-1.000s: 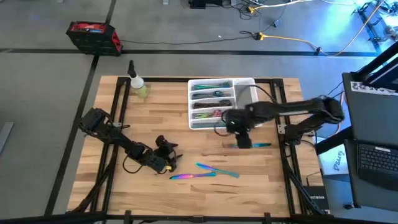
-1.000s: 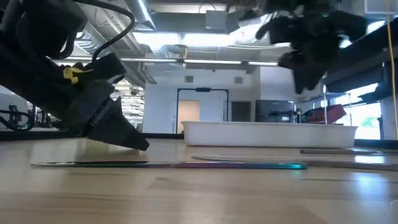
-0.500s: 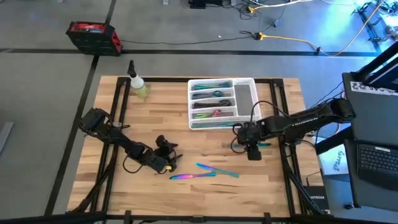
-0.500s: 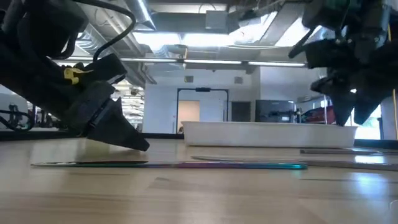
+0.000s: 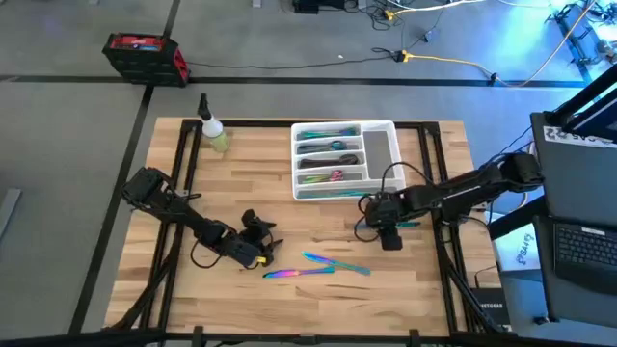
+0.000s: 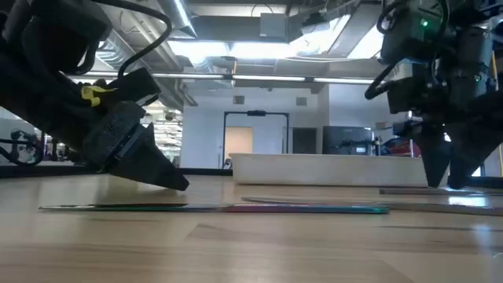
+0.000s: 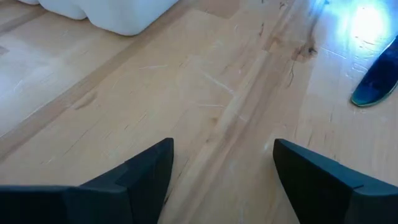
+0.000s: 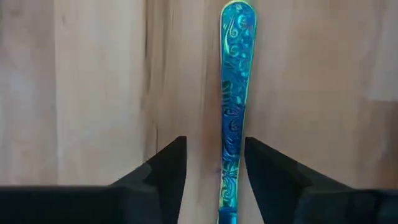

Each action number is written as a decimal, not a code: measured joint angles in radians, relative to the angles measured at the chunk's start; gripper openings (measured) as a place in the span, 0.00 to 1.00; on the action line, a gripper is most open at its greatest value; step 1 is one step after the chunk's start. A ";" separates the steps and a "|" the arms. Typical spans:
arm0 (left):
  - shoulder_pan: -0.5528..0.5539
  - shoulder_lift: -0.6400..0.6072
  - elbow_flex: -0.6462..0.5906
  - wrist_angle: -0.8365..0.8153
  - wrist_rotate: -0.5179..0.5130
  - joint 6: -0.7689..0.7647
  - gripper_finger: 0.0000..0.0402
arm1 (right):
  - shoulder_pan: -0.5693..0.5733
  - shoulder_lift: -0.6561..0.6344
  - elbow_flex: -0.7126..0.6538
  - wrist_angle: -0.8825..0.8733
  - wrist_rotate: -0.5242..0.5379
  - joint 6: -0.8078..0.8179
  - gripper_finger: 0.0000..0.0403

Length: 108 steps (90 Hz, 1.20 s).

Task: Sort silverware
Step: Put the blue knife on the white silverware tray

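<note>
The table (image 5: 241, 173) is made of light wooden strips with a black frame around it, and it stands on a grey floor. On the floor beyond the table there is a red and black box (image 5: 145, 56), and some cables. In the low view the room behind is large, with ceiling lights and a door far away.

A small spray bottle (image 5: 213, 132) stands at the far left corner of the table. The white tray (image 5: 378, 127) lies at the far middle part, and several pieces of silverware (image 5: 326, 152) are already in its compartments. Two more pieces (image 5: 318, 266) lie on the wood at the near side, between the two arms.

The right gripper (image 5: 386, 231) is low over the table, just in front of the tray. Its fingers (image 8: 161, 171) are spread apart, and a blue-teal handle (image 8: 235, 81) lies on the wood between them, along the line of the gripper; the fingers are on both sides of it but not pressing it.

The left gripper (image 5: 253, 229) rests low at the near left part, its fingers (image 7: 146, 171) spread, with only bare wood between them.
</note>
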 joint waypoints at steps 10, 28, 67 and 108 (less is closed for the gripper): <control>0.000 0.000 0.000 0.000 0.001 0.000 0.65 | 0.000 0.031 0.000 0.000 0.010 0.001 0.29; 0.000 0.000 0.000 0.000 0.001 -0.002 0.65 | 0.000 0.045 0.003 0.001 0.023 0.010 0.23; 0.000 0.000 0.000 0.000 0.001 -0.001 0.65 | 0.000 0.045 0.003 -0.001 0.026 0.017 0.22; 0.000 0.000 0.000 0.000 0.001 -0.001 0.65 | -0.001 0.048 0.018 -0.025 -0.007 0.031 0.22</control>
